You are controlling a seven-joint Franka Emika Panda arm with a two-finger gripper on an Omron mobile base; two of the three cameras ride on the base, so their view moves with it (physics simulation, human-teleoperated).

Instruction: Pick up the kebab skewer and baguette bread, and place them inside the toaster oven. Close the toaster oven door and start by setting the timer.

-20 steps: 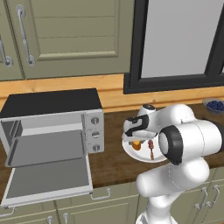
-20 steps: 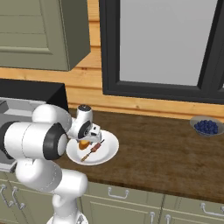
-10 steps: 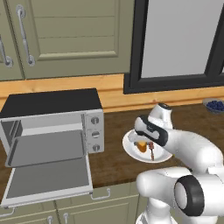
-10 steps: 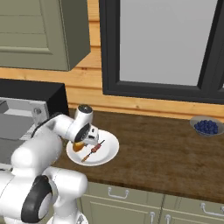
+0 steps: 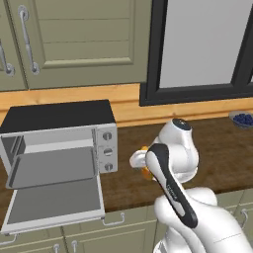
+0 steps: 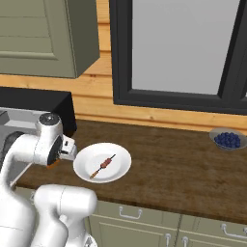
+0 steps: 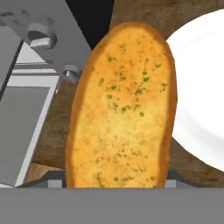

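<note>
While in claw [image 7: 117, 186], baguette bread [image 7: 124, 109] lengthwise.

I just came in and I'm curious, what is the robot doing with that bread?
The gripper is holding the baguette bread, lifted off the white plate. The kebab skewer lies on that plate. The toaster oven stands beside it with the toaster oven door folded down open, nothing inside yet.

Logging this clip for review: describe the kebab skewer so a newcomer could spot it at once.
On the dark wooden counter, right of the open toaster oven, sits a round white plate. The skewer lies alone on it: a thin stick with small red-brown chunks, unlike the golden bread held off the plate.
</note>
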